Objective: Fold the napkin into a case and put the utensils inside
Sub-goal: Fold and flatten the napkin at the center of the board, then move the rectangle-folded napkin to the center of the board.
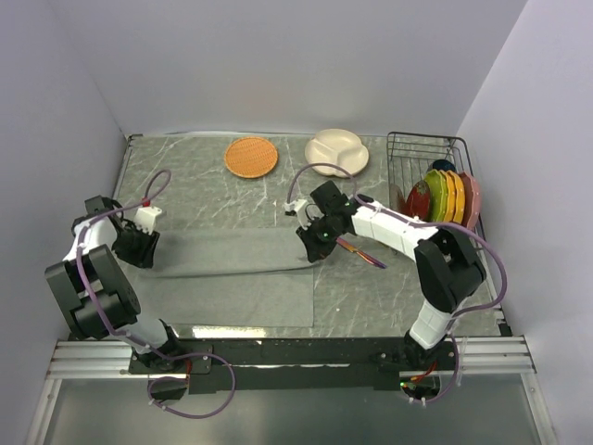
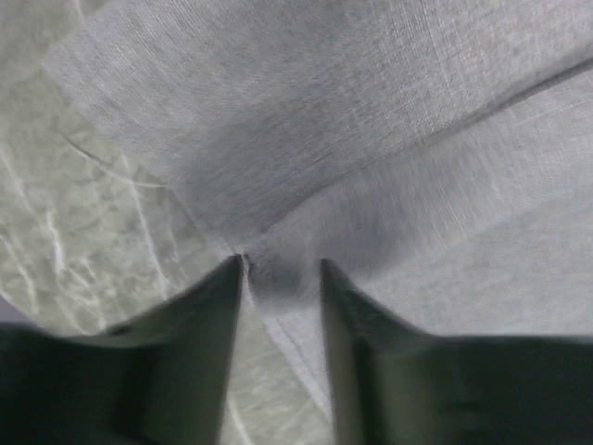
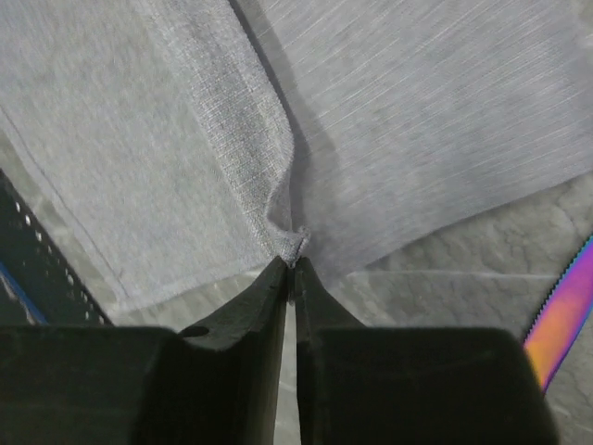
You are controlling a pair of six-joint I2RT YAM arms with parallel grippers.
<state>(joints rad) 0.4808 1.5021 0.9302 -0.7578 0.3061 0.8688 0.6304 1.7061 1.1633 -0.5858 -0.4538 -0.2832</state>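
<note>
R grip: right gripper point(image 3: 292, 264) pinched shut on edge of soft grey fabric napkin point(image 1: 241, 278), mid-table.
L grip: left gripper point(image 2: 283, 264) jaws apart, cloth betw. tips.
Risk: one-sided pull, so skewed fold; thin pinch may slip.

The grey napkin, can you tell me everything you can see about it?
The napkin is a soft, plain grey woven cloth spread on the marbled table. A darker band crosses its far half, seemingly folded over. The right claw is shut on a puckered bit of its right edge, raising a ridge. The left claw sits at its left end, cloth creasing between its fingers; whether it grips is unclear. The purple knife lies nearby, not touching.
</note>
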